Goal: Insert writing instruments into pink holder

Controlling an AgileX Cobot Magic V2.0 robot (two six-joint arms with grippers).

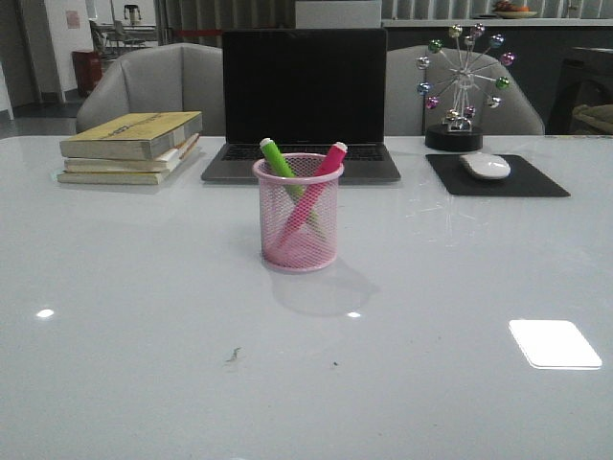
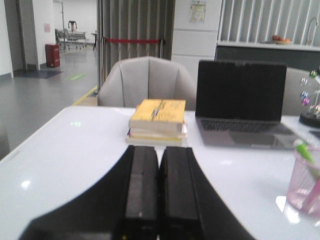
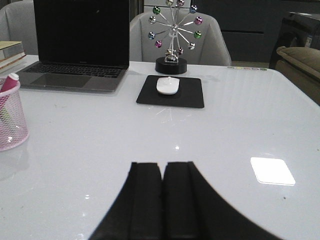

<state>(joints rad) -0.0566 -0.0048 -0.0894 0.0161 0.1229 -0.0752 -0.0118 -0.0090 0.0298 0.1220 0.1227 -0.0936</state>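
The pink holder (image 1: 298, 215) stands upright on the white worktop (image 1: 144, 316), just above the middle of the front view and a little in front of the laptop (image 1: 303, 101). Both markers are inside it, crossed like an X: the green highlighter (image 1: 279, 159) leans with its capped top toward the upper left of the cup's rim, and the magenta highlighter (image 1: 327, 161) leans toward the upper right. Their tops poke out above the rim, and through the mesh you can follow their bodies slanting down toward the base.

Neither arm shows in the front view. In the left wrist view the left pincer (image 2: 159, 200) is clenched, its two black fingers pressed flat together with nothing between them, and the holder sits at the right edge of that frame, well apart from it. The right pincer (image 3: 163, 200) is clenched and empty too, low in the centre of its view, with the cup at the far left edge.

A stack of books (image 1: 131, 146) lies at the upper left of the front view. At the upper right, a white mouse (image 1: 486, 166) rests on a black pad (image 1: 496, 176), with a ferris-wheel ornament (image 1: 465, 84) of coloured balls just behind it.
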